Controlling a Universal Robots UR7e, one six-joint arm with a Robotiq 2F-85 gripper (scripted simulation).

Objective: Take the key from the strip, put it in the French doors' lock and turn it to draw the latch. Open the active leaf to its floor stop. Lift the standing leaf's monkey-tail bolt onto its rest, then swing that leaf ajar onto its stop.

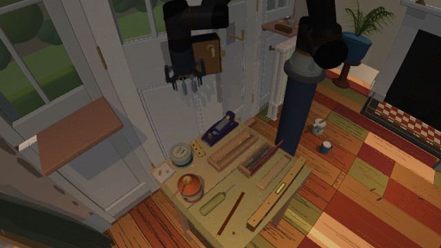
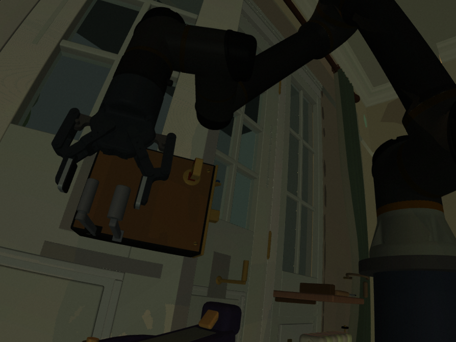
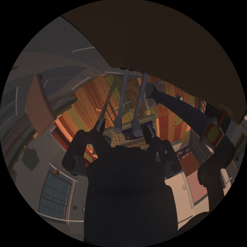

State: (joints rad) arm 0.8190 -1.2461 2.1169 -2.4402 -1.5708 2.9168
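Note:
Two grey keys hang side by side below the brown lock box on the door leaf. The box carries a brass keyhole plate near its right edge. A brass lever handle sits on the leaf to the right of the box. My gripper points downward just above the keys, its fingers on either side of them. It is open and holds nothing.
The door face is right behind the gripper. Below stands a workbench with a plane, paint tins, trays and a spirit level. The arm's dark column rises at the right. A small shelf projects beside the radiator.

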